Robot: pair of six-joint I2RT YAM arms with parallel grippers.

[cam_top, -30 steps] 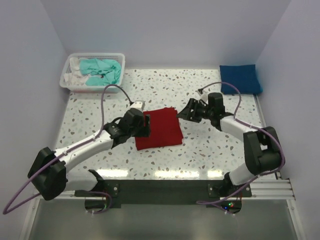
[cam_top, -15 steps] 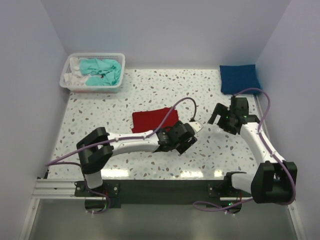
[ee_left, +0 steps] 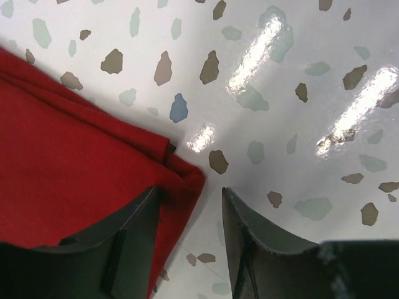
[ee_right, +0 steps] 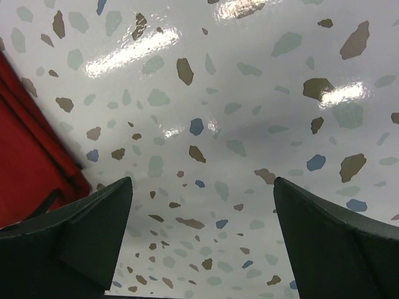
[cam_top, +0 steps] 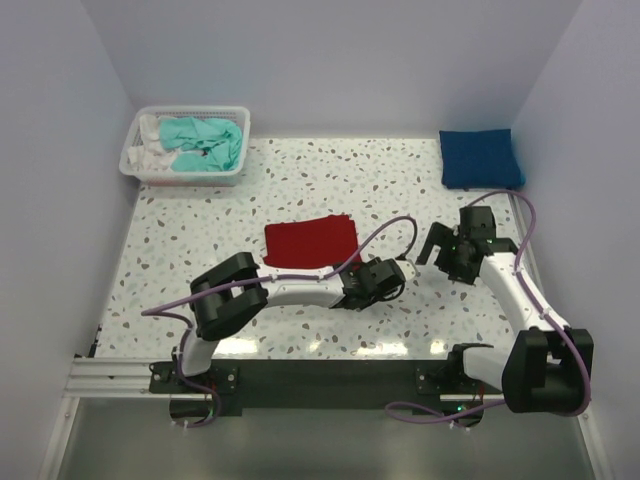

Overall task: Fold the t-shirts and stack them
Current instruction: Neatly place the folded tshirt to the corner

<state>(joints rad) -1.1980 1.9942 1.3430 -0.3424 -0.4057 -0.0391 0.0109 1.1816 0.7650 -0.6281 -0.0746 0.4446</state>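
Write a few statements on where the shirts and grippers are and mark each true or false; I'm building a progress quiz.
The red t-shirt lies folded on the table. True.
The blue t-shirt is stacked on the red one. False: it lies apart, at the far right corner.
The teal t-shirt is in the white basket. True.
The right gripper is shut on the red t-shirt. False: it is open above bare table.
The left gripper is open. True.
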